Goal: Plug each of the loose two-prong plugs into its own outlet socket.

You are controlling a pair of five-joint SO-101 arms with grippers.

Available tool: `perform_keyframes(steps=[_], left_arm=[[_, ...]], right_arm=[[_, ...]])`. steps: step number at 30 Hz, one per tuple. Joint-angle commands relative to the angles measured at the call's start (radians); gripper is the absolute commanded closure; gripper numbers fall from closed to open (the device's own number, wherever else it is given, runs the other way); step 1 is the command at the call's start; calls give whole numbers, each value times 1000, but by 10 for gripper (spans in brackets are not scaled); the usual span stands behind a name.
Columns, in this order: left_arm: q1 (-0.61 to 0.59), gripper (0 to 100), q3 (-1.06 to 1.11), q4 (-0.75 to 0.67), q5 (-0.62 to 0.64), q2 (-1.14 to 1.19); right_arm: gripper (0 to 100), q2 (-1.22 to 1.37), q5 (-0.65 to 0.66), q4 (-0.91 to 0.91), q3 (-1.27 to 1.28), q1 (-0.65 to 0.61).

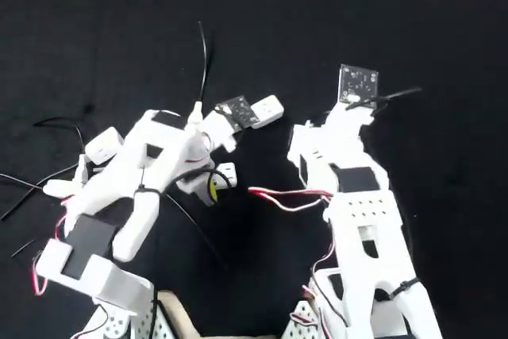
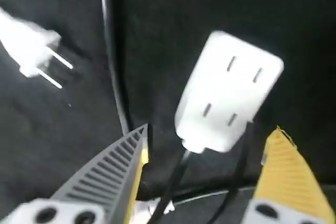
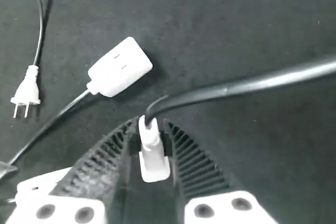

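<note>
Outlet socket block (image 2: 228,95), white, slots facing up, lies flat on the black table (image 1: 444,37), its long axis running straight out from the wide-open, empty left gripper (image 2: 209,132) (cord end nearest it). Pinched tight in the right gripper (image 3: 152,124) is a white plug (image 3: 153,156), body lengthwise between the fingers (image 3: 197,166), black cord (image 3: 252,82) leaving at the tips. Nearby, a loose plug (image 3: 26,90) lies flat, prongs pointing away from its cord.

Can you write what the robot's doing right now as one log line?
left jaws: open, at outlet block | right jaws: shut on white plug | loose plug: lying unplugged
</note>
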Motion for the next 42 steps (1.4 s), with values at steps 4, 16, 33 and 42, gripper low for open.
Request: perform_keyframes(steps=[4,16,33,42], left_arm=[[79,777,35,0,-6,-5],[140,801,65,-69,12,0],[134,746,-5,-63,647,3],[133,656,-47,38,555,-6]], right_arm=[[986,-27,-3,31,-76,72],[985,-25,71,170,-154,272],[985,-25,75,164,-133,256],[986,-21,322,21,-77,20]])
